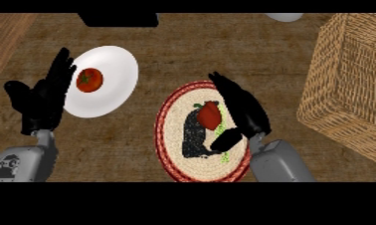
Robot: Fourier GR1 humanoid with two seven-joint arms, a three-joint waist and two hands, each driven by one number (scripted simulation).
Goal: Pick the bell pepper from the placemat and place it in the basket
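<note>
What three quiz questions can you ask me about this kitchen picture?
1. True or false: the bell pepper is already inside the basket.
2. What lies on the white plate? A) a tomato B) a banana C) a spoon
3. Fill in the gap: the right hand is open beside the bell pepper, over the round ____.

Key: 1 false, it lies on the mat. 2 A. 3 placemat.
</note>
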